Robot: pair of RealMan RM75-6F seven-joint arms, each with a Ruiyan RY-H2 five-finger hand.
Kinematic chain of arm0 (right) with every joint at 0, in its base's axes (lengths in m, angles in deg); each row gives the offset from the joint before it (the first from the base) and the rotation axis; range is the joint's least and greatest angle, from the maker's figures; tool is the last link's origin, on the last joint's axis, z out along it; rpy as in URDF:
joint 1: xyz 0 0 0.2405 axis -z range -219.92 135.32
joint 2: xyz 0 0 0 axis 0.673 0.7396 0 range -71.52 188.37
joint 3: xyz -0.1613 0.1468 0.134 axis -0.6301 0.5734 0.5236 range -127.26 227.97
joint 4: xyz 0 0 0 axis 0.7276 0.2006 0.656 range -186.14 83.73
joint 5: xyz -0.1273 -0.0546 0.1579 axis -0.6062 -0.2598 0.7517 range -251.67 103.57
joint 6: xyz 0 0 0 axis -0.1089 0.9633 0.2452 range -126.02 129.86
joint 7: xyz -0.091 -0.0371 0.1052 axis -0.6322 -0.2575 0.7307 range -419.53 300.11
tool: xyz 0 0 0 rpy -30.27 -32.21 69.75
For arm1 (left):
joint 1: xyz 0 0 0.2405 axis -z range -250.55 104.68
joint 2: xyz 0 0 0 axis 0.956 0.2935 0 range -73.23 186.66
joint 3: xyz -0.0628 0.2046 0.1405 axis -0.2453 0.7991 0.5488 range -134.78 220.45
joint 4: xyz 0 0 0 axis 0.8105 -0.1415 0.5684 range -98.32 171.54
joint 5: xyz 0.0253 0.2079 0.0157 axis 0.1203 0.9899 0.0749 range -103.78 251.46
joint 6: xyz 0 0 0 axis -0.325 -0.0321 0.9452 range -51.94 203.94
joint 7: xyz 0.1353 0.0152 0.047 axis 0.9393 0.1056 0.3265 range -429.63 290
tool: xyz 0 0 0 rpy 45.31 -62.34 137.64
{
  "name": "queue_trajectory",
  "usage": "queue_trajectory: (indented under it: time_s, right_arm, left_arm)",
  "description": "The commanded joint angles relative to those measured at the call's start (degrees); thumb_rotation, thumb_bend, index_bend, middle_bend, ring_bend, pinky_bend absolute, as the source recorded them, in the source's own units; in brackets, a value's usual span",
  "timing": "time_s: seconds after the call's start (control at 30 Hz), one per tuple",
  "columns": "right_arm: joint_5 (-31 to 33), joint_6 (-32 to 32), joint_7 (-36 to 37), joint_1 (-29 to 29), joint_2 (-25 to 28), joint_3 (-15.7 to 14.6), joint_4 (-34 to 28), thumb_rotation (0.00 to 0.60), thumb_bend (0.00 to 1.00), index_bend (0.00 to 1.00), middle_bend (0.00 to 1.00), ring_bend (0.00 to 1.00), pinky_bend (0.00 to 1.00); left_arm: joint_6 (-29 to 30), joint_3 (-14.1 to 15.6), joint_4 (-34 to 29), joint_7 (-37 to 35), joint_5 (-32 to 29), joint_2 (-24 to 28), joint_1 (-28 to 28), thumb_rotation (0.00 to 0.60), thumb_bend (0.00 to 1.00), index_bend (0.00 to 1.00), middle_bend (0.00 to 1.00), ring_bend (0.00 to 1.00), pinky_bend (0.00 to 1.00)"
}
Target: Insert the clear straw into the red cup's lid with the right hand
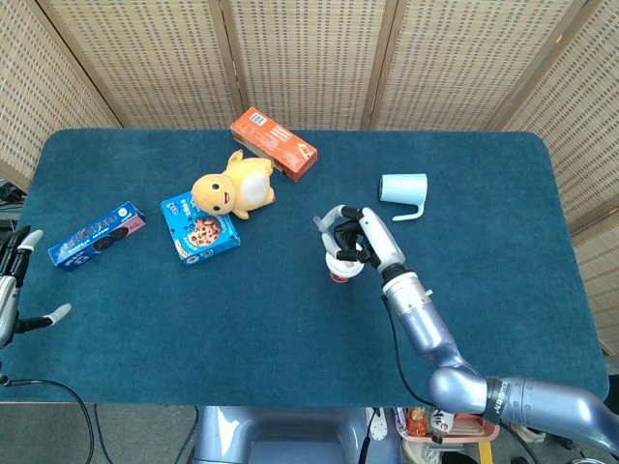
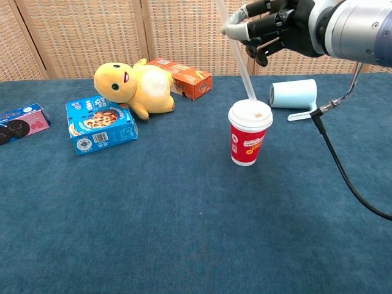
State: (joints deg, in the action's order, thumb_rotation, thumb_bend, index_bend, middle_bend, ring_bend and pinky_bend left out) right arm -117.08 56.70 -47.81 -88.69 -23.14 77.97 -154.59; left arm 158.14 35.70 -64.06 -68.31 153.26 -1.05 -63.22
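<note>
Chest view: our right hand (image 2: 269, 27) pinches the straw (image 2: 241, 64), tip at the cup's lid (image 2: 250, 114); next we push it down.

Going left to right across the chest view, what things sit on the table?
Oreo pack → blue cookie box → yellow plush duck → orange box → red cup → light blue mug lying on its side.

open cloth around red cup (image 2: 247, 141), mug (image 2: 294, 94) near
</note>
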Motion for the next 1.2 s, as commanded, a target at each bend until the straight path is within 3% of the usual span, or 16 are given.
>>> queue_trajectory:
  time_s: [0.03, 0.53, 0.93, 1.2]
  right_arm:
    - [0.1, -0.1, -0.1, 0.0, -0.1, -0.1, 0.3, 0.600, 0.56, 0.71, 0.90, 0.75, 0.76]
    - [-0.9, -0.9, 0.5, 0.2, -1.6, -1.2, 2.3, 0.600, 0.56, 0.71, 0.90, 0.75, 0.76]
    - [-6.9, -3.5, 4.8, 1.7, -3.1, -3.0, 6.8, 0.600, 0.56, 0.71, 0.88, 0.75, 0.75]
    - [-10.6, -5.5, 7.5, 2.7, -2.9, -4.2, 8.6, 0.600, 0.56, 0.71, 0.83, 0.67, 0.69]
  left_arm:
    - [0.0, 0.0, 0.0, 0.0, 0.0, 0.0, 0.0, 0.600, 0.00, 0.00, 0.00, 0.00, 0.00]
    - [-0.1, -0.1, 0.0, -0.2, -0.1, 0.0, 0.1, 0.600, 0.00, 0.00, 0.00, 0.00, 0.00]
    - [-0.7, -0.1, 0.1, -0.2, -0.3, -0.1, 0.4, 0.600, 0.00, 0.00, 0.00, 0.00, 0.00]
    - [-0.9, 0.0, -0.1, 0.0, -0.4, -0.1, 0.5, 0.600, 0.00, 0.00, 0.00, 0.00, 0.00]
